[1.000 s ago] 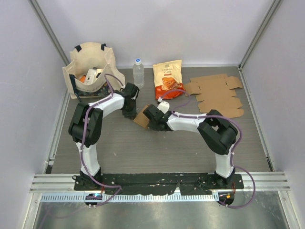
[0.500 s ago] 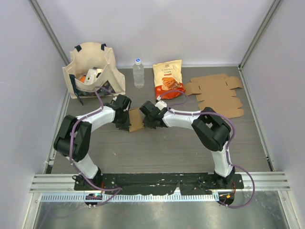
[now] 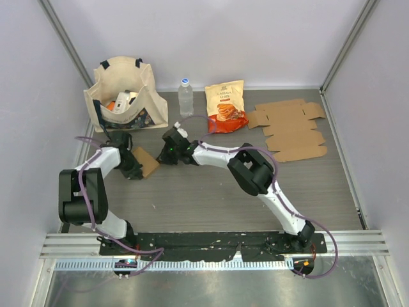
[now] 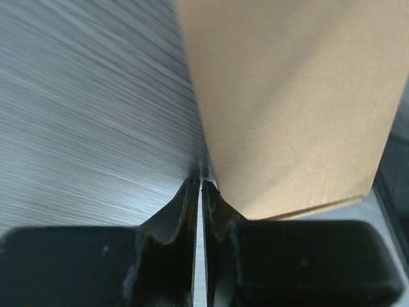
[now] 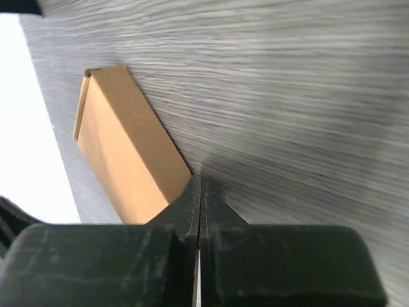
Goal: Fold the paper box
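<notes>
Box (image 3: 146, 161) | we find it on the desk's (image 3: 211, 192) left side, moved from centre | left tool (image 4: 202, 182) nearly closed, empty, against its side | right tool (image 5: 199, 185) closed, empty, now touching its corner

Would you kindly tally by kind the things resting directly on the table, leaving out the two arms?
Folded paper box: 1
Flat cardboard pile: 1 (sheets in it cannot be counted)
Tote bag: 1
Water bottle: 1
Chip bag: 1
Total: 5
</notes>
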Controlling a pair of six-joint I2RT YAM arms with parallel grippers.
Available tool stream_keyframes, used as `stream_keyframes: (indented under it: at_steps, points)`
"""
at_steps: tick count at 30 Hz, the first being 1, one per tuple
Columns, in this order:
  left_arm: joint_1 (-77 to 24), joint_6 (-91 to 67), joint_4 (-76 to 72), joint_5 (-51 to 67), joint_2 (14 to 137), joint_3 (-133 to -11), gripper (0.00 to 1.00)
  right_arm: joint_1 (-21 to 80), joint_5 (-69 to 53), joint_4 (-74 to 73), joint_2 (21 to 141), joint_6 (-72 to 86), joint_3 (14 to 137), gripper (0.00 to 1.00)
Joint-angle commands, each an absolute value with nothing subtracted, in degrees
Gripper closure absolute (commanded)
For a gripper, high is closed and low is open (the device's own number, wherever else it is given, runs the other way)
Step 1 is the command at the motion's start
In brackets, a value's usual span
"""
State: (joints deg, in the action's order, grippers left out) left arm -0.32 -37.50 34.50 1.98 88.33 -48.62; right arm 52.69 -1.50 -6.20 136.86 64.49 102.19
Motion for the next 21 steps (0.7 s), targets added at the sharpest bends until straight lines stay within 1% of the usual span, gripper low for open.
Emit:
stream_keyframes:
  at_steps: [1, 2, 4, 5, 6, 7, 8, 9, 10, 11, 12, 13, 14, 15, 16, 17, 18, 19, 20, 21]
  points:
    - [5.6, -40.2, 29.5, 1.6, 89.5, -52.0, 0.89, 55.8, -7.0, -4.4, 141.5, 59.0, 114.3, 0.99]
    - [8.0, -40.3, 29.6, 2.2, 89.0, -52.2, 0.87, 55.9, -4.3, -5.5, 141.6, 57.5, 115.5, 0.99]
    - [9.0, -41.2, 30.0, 0.5, 86.8, -52.0, 0.82, 54.9, -0.3, -10.1, 138.8, 51.3, 115.8, 0.99]
    - [9.1, -41.1, 30.7, -1.4, 85.3, -51.9, 0.66, 53.9, 2.3, -11.8, 137.0, 49.3, 114.9, 0.99]
    - [9.0, -41.2, 31.0, -2.6, 81.0, -51.6, 0.58, 52.7, 4.6, -13.6, 135.2, 47.2, 113.9, 0.97]
    - [9.1, -41.6, 31.5, -4.6, 78.7, -51.1, 0.52, 49.6, 5.5, -18.5, 133.1, 42.1, 112.8, 0.93]
    - [9.1, -41.7, 32.1, -5.6, 75.6, -50.1, 0.44, 48.3, 7.2, -21.0, 127.1, 39.6, 109.5, 0.79]
    - [9.1, -41.9, 32.3, -6.3, 69.8, -49.5, 0.41, 46.9, 10.7, -22.8, 124.0, 36.9, 106.9, 0.64]
    - [8.9, -42.3, 31.5, -6.7, 66.2, -48.7, 0.39, 42.9, 11.4, -24.0, 119.6, 33.5, 99.4, 0.52]
    - [8.3, -42.8, 30.5, -6.6, 63.0, -47.0, 0.36, 40.5, 11.4, -23.7, 111.7, 32.2, 94.9, 0.34]
    - [7.5, -42.9, 29.2, -5.6, 56.7, -46.1, 0.36, 37.3, 10.9, -21.8, 106.9, 31.4, 90.0, 0.28]
    - [4.4, -42.4, 25.1, -4.4, 54.3, -45.2, 0.36, 33.8, 9.9, -20.8, 103.0, 31.2, 80.8, 0.24]
    - [2.0, -41.8, 23.7, -4.0, 52.6, -44.3, 0.36, 25.2, 8.5, -19.5, 99.4, 30.4, 76.5, 0.23]
    - [-0.3, -41.8, 23.4, -4.0, 51.5, -44.8, 0.36, 21.0, 7.4, -18.5, 93.3, 29.7, 73.1, 0.22]
    - [-6.8, -41.4, 22.0, -3.9, 52.2, -46.2, 0.36, 17.0, 6.5, -17.8, 91.6, 28.6, 68.9, 0.22]
    - [-9.9, -39.6, 21.5, -3.7, 53.4, -47.2, 0.36, 9.3, 7.0, -18.2, 90.1, 25.3, 67.9, 0.21]
    - [-13.1, -38.8, 21.3, -3.5, 54.7, -48.3, 0.36, 6.1, 7.7, -18.6, 89.0, 23.3, 67.4, 0.20]
    - [-18.9, -38.1, 19.4, -2.6, 57.9, -50.1, 0.36, 2.3, 6.5, -18.5, 89.3, 21.6, 67.4, 0.19]
    - [-21.9, -36.8, 17.9, -1.2, 59.4, -50.9, 0.35, -1.6, 4.2, -18.5, 89.8, 20.1, 68.0, 0.18]
    - [-24.8, -35.0, 16.9, 1.6, 61.2, -51.8, 0.34, -8.8, 1.3, -16.7, 91.1, 20.3, 68.4, 0.18]
